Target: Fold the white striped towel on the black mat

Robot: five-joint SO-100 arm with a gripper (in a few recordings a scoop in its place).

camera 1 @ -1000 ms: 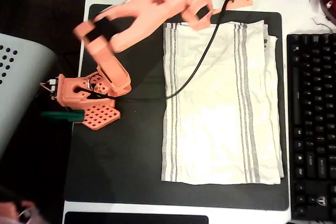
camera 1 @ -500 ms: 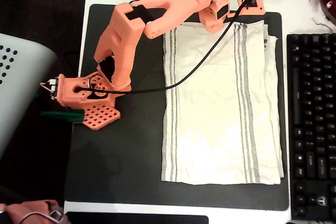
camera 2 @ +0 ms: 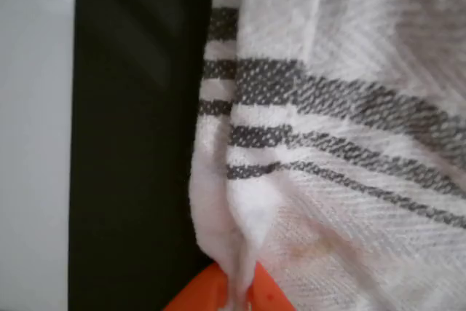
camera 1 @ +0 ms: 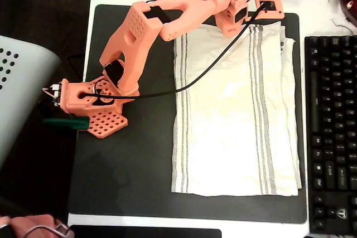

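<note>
Lying flat on the black mat (camera 1: 134,165), the white striped towel (camera 1: 234,115) covers the mat's right half in the overhead view, its grey stripe groups running top to bottom near its left and right sides. Its right edge shows a second layer peeking out, just beside the black keyboard (camera 1: 332,132) that sits off the mat's right edge. The orange arm (camera 1: 145,37) rises from its base (camera 1: 92,104) on the mat's left part and reaches across to the towel's top edge, where the gripper (camera 1: 251,18) sits over the upper right stripes — a black cable (camera 1: 206,73) trails from it back over the cloth to the base.

From the wrist view, the towel's edge (camera 2: 240,238) is gathered into a narrow pleat that runs down into the orange fingertips (camera 2: 218,293) at the bottom of the picture — the fingers look closed on this fold of cloth, with grey stripes bunched above it. Left of the cloth lies a strip of mat (camera 2: 138,143), then the pale table (camera 2: 33,136).
</note>
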